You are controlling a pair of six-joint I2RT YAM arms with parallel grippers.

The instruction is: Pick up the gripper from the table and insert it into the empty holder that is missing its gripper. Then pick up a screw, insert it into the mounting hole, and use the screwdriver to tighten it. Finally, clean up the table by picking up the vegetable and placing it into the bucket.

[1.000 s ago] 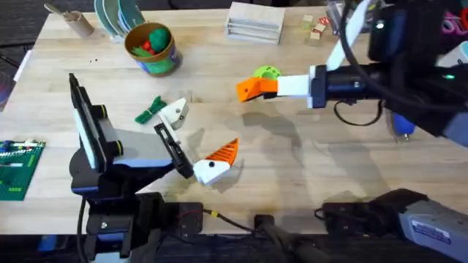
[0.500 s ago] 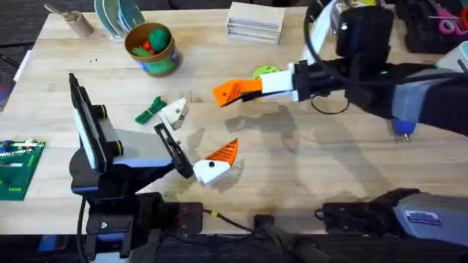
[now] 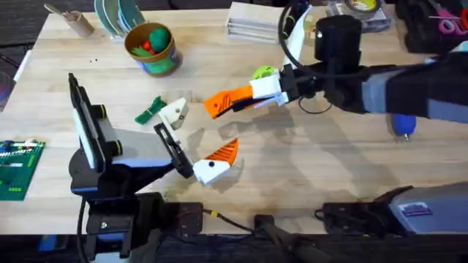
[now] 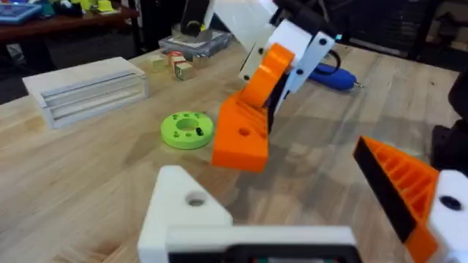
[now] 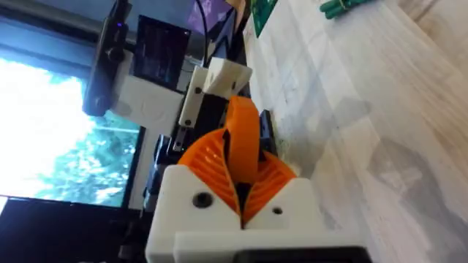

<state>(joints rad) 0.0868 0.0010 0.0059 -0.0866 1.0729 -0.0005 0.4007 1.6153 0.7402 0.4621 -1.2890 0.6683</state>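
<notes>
Clutter across a wooden workbench (image 3: 307,164).
A flat green ring-shaped disc (image 3: 266,72) lies near the middle of the far half; a stack of white slotted trays (image 3: 254,20) sits at the far edge, with small wooden blocks (image 3: 316,28) just beside it. A cardboard tube (image 3: 73,20) and upright plates in a rack (image 3: 117,16) stand at the far left corner. A green circuit board (image 3: 18,168) rests at the left edge.
</notes>
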